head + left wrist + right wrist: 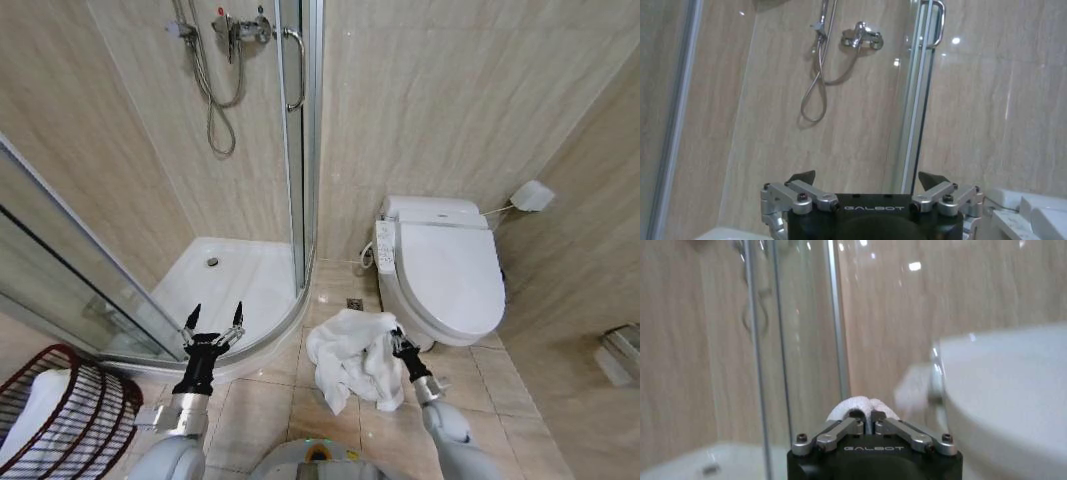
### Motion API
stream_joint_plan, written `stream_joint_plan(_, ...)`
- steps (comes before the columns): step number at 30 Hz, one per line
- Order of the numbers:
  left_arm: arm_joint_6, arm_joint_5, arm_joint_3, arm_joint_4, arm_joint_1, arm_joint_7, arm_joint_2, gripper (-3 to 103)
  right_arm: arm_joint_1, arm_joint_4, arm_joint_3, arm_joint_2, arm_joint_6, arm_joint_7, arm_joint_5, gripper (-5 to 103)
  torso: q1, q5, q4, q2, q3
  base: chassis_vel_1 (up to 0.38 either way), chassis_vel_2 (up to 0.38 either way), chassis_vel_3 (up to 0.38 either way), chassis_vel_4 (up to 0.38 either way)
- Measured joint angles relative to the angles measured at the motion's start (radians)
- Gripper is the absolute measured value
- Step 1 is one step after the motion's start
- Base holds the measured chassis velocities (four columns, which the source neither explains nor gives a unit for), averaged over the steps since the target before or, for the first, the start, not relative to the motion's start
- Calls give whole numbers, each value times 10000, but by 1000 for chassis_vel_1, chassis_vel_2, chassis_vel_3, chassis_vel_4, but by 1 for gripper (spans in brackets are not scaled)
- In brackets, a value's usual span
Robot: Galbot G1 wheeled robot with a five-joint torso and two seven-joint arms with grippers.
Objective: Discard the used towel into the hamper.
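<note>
Towel (352, 358), white and crumpled, hangs pinched in the right claw (397, 346) beside the toilet (450, 270). Left claw (213, 328) hovers spread wide. Hamper (60, 420) sits at the robot's left, well apart from the towel.

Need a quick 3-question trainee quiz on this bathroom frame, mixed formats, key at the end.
1. True or false: the right gripper is shut on the white towel.
2. Which describes the left gripper? A) shut on a towel B) open and empty, near the shower enclosure C) inside the hamper
3. Fill in: the hamper stands at the robot's lower ____, and something white already lies in it.

Key: 1 true; 2 B; 3 left.
</note>
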Motion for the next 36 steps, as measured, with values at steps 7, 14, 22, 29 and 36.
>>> stream_joint_plan(7, 0, 0, 0, 0, 0, 0, 0, 100, -723, 3398, 670, -413, -1157, 784, 629, 4, 0, -1, 0, 0, 0, 0, 0, 0, 0)
stream_joint_plan(14, 0, 0, 0, 0, 0, 0, 0, 100, -912, 5695, 1568, -1104, -2156, 1715, 1213, 4, 0, 0, 0, 0, 0, 0, 0, 0, 0)
stream_joint_plan(22, 0, 0, 0, 0, 0, 0, 0, 100, -1142, 7370, 2566, -1574, -3016, 2829, 1903, 4, 0, 0, 0, 0, 0, 0, 0, 0, 0)
stream_joint_plan(29, 0, 0, 0, 0, 0, 0, 0, 100, -1382, 7796, 3143, -1652, -3055, 3254, 2293, 4, 0, 1, 0, 0, 0, 0, 0, 0, 0)
stream_joint_plan(36, 0, 0, 0, 0, 0, 0, 0, 100, -1501, 7860, 3676, -1836, -2539, 3356, 2342, 4, 0, 1, 0, 0, 1, 0, 0, 0, 0)
